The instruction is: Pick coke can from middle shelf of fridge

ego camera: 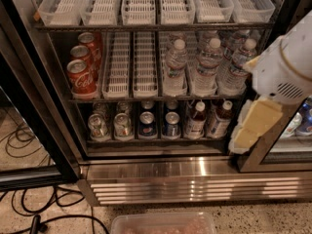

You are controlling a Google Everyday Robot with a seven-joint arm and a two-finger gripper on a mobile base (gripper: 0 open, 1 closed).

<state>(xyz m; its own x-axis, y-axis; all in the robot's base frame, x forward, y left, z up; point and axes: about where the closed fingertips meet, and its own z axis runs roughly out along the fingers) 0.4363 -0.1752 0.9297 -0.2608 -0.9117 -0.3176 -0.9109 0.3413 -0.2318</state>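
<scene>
Small red aluminium coke can [82, 77] stood foremost at the 9 o'clock end of the thin dark middle shelf [156, 99] in the tall black-framed fridge [195, 169]. White-and-yellow hand [253, 128] hung at 3 o'clock, well apart; opening: full. Best approach: swing toward 9 o'clock, enter level, take the front can mid-body.

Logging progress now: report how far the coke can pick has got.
Done: the fridge stands open, coke can in view at the middle shelf's left end. In hand: the tool hangs far right, away from it. Left: reach, grasp, lift out.
</scene>
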